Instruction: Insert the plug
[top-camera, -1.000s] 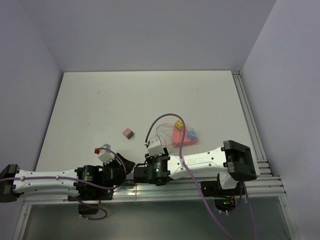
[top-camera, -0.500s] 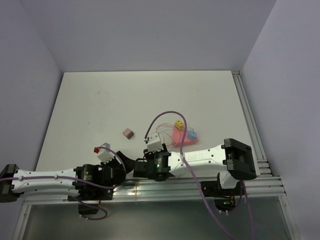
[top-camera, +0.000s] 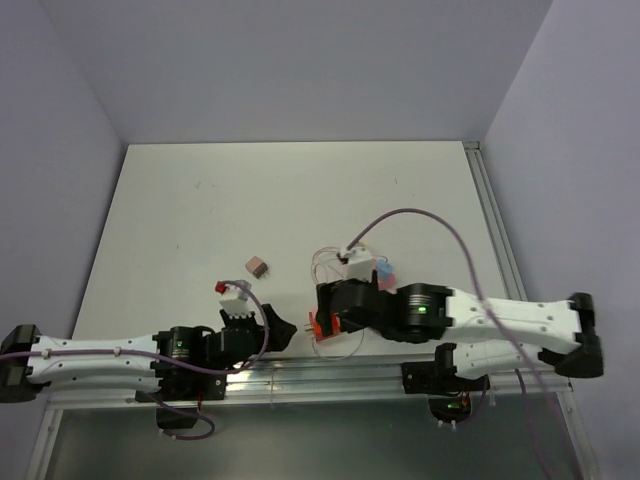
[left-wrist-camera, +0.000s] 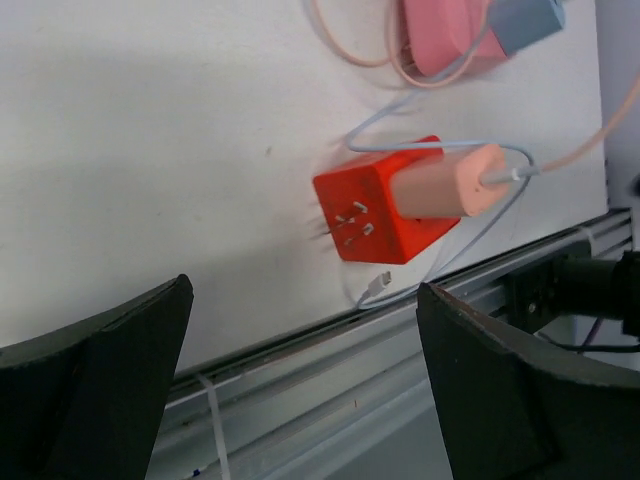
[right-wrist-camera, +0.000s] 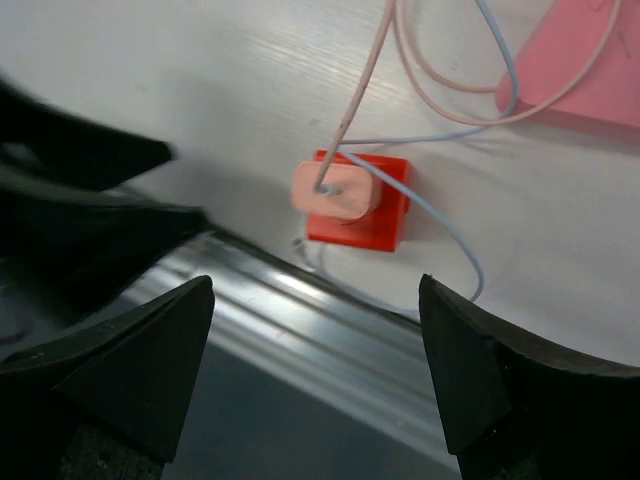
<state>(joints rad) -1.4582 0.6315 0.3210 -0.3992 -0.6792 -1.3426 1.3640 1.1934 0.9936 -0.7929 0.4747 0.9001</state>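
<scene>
Plug (left-wrist-camera: 370, 215): red, pronged, frame centre, near tabletop (left-wrist-camera: 150, 120) edge; peach cable-end (left-wrist-camera: 450, 182) attached. Left hand (left-wrist-camera: 305, 300), right hand (right-wrist-camera: 315, 290): released, empty. Grasp red flanks squarely; aim prongs toward pink socket block (left-wrist-camera: 440, 30).

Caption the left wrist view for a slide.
Open left end effector hovers before a red pronged block with a peach plug attached, near the table edge.

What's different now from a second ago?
The right arm swung its elbow out to the right, uncovering the red adapter near the table edge; the right gripper is open over it. The left gripper edged right, open. The small brown block stayed put.
</scene>
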